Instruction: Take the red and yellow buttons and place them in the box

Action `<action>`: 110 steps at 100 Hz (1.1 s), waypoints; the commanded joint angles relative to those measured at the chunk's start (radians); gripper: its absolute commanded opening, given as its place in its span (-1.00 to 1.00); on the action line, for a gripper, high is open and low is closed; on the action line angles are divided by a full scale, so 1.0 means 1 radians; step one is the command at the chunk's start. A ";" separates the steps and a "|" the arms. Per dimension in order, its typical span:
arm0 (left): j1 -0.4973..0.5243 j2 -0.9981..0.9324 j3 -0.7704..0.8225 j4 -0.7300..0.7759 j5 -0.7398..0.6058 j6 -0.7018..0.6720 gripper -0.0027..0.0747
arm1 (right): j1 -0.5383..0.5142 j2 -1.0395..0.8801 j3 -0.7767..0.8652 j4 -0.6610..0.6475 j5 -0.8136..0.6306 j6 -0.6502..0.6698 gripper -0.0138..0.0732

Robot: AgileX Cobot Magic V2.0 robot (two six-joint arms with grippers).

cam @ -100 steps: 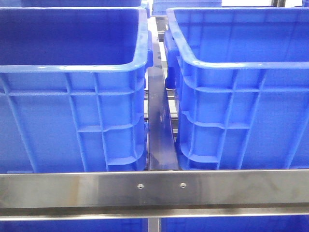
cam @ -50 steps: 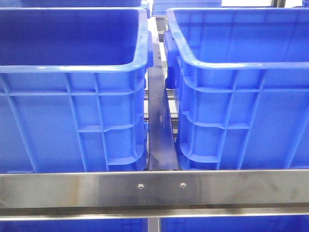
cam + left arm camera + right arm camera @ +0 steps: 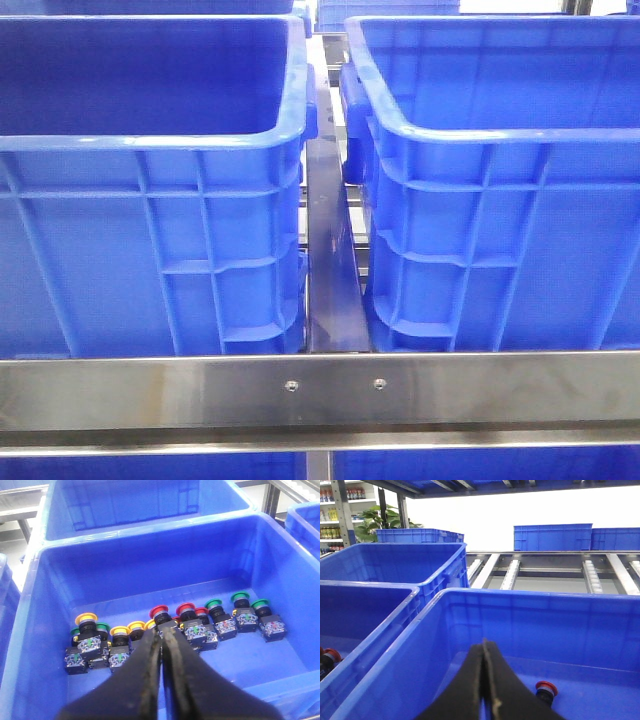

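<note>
- Front view: you see two blue crates side by side, left crate [image 3: 150, 200] and right crate [image 3: 500, 200], with a dark rail [image 3: 330, 270] in the gap between them and a steel bar [image 3: 320, 395] across the foreground. Neither arm shows here.
- Left gripper [image 3: 162, 636]: jaws pressed together, nothing between them, hovering above the row of buttons in its crate [image 3: 45, 610].
- That row runs 9 to 3 o'clock on the crate floor: yellow buttons [image 3: 86, 618] toward 9, red buttons [image 3: 160, 611] at the middle just past the jaw tips, green buttons [image 3: 240, 598] toward 3.
- Right gripper [image 3: 484, 644]: jaws together, empty, over the second crate [image 3: 530, 600].
- One red button [image 3: 546, 688] lies on that crate's floor, near the jaws at about 4 o'clock. Another red cap [image 3: 331, 655] peeks from the neighbouring crate.
</note>
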 commanded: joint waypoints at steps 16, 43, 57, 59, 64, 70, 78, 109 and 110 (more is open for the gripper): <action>-0.005 0.007 -0.026 0.026 -0.069 -0.008 -0.98 | -0.007 0.003 -0.026 0.017 0.007 -0.010 -0.84; -0.005 0.007 -0.026 0.026 -0.069 -0.008 -0.98 | -0.007 0.003 -0.026 0.017 0.003 -0.010 -0.84; -0.005 0.007 -0.026 0.026 -0.069 -0.008 -0.98 | -0.007 0.003 -0.026 0.017 -0.010 -0.010 -0.84; -0.005 0.007 -0.026 0.026 -0.069 -0.008 -0.98 | -0.007 0.003 -0.026 0.017 -0.010 -0.010 -0.84; -0.005 0.007 -0.026 0.026 -0.069 -0.008 -0.98 | -0.007 0.003 -0.026 0.017 -0.010 -0.010 -0.84; -0.005 0.007 -0.026 0.026 -0.069 -0.008 -0.98 | -0.007 0.003 -0.026 0.024 -0.008 -0.010 -0.84; -0.005 0.007 -0.026 0.026 -0.069 -0.008 -0.98 | -0.007 0.003 -0.026 0.022 -0.007 -0.009 -0.84; -0.005 0.007 -0.026 0.026 -0.069 -0.008 -0.98 | -0.006 -0.018 -0.026 -0.512 -0.061 0.526 -0.84; -0.005 0.007 -0.026 0.026 -0.069 -0.008 -0.98 | -0.006 -0.020 -0.026 -0.547 -0.067 0.544 -0.84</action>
